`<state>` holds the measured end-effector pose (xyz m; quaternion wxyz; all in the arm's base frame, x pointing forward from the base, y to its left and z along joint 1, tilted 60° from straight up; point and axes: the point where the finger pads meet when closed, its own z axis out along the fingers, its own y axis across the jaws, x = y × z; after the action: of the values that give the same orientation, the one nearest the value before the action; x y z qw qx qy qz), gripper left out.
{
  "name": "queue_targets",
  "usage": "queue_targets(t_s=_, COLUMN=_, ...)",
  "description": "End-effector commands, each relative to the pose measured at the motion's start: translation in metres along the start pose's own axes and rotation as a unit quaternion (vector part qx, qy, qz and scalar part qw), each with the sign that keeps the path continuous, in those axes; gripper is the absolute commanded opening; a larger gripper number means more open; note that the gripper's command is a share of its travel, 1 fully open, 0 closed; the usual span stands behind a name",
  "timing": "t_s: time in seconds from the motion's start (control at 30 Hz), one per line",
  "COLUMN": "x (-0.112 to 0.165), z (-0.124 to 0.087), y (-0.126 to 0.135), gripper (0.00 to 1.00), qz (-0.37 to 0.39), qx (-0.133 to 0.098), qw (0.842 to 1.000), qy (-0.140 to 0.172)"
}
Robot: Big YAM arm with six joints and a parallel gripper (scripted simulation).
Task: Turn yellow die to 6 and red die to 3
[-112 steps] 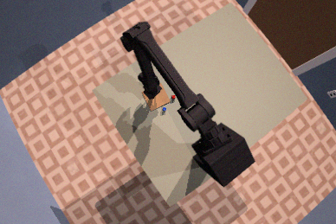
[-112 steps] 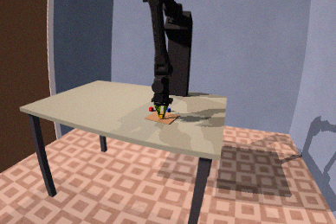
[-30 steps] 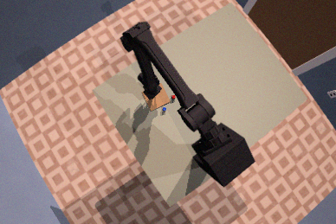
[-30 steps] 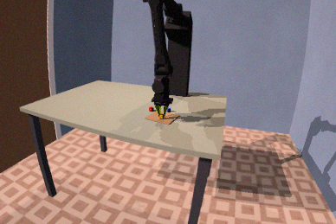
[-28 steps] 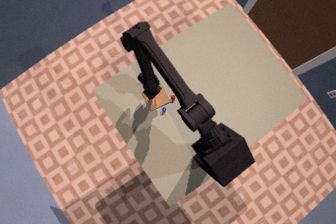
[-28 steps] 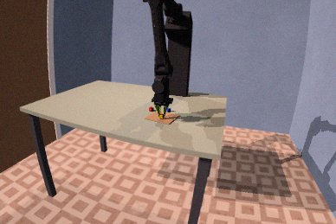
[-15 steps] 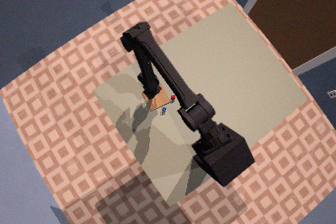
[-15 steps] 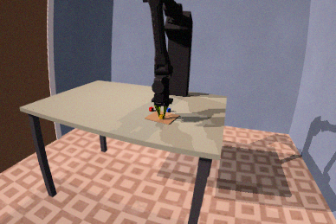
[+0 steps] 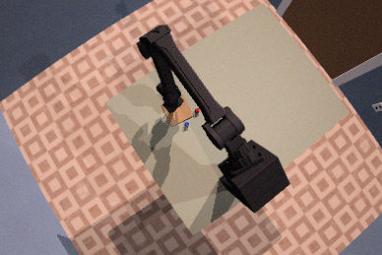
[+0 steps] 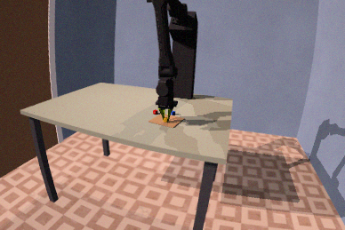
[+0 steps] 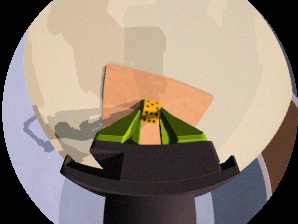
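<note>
My gripper (image 11: 150, 111) is shut on the yellow die (image 11: 152, 110), which sits between the green fingers over the orange mat (image 11: 154, 99). In the exterior view the gripper (image 10: 165, 117) stands low over the mat (image 10: 165, 123), with the yellow die (image 10: 165, 119) at the fingertips. The red die (image 9: 197, 111) lies just beside the mat (image 9: 178, 113), off its edge, and shows too in the exterior view (image 10: 155, 112). The blue die (image 9: 186, 125) lies on the table beside the mat, also in the exterior view (image 10: 173, 113). I cannot read the top faces.
The arm's base (image 9: 253, 176) stands at one table edge. The table (image 10: 129, 115) is pale, with arm shadows across it. A dark door (image 10: 22, 59) is at the left wall.
</note>
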<state>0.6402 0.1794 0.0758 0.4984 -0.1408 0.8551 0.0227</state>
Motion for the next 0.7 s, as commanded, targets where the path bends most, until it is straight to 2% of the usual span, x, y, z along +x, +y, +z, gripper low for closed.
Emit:
queue_targets(t_s=0.0, x=0.0053, z=0.0045, y=0.0048, gripper=0.15, qz=-0.006, qx=-0.002, qw=1.0, qy=0.003)
queue_targets(t_s=0.6, x=0.0053, z=0.0045, y=0.0048, gripper=0.15, qz=-0.006, qx=-0.002, qw=1.0, qy=0.003)
queue_targets(t_s=0.67, x=0.0053, z=0.0045, y=0.0048, gripper=0.19, qz=-0.006, qx=-0.002, qw=1.0, qy=0.003)
